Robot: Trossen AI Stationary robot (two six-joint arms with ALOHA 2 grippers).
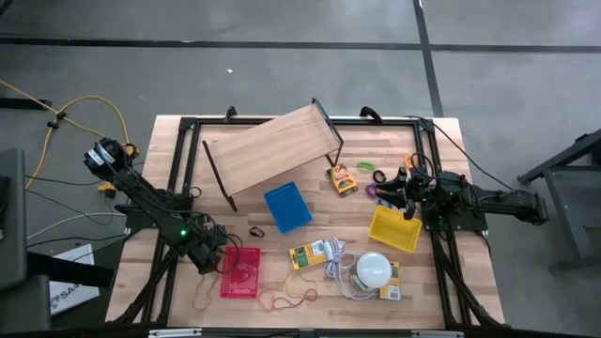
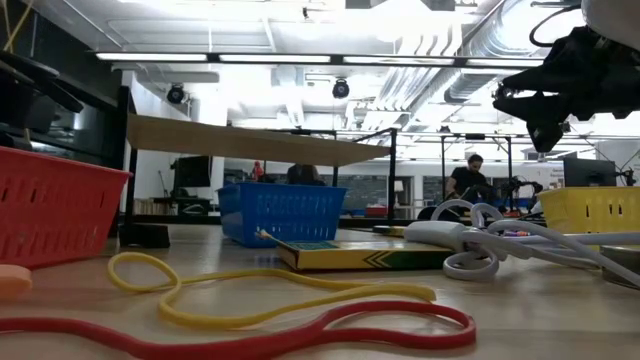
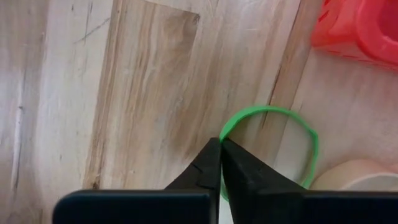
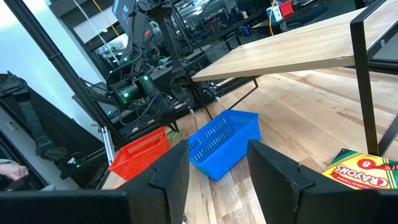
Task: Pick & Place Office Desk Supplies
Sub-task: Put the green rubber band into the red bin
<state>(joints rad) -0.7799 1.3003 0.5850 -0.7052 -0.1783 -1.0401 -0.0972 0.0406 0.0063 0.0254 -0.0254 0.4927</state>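
Beside the red basket, the left gripper pinches a green rubber band; the right gripper gapes above the yellow basket.

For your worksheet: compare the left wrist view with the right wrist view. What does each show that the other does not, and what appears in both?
Only the left wrist view shows the left gripper shut on the green rubber band, low over the wooden table.

Only the right wrist view shows the right gripper open and empty, the blue basket, the tilted wooden shelf and a crayon box.

Both show the red basket and the table.
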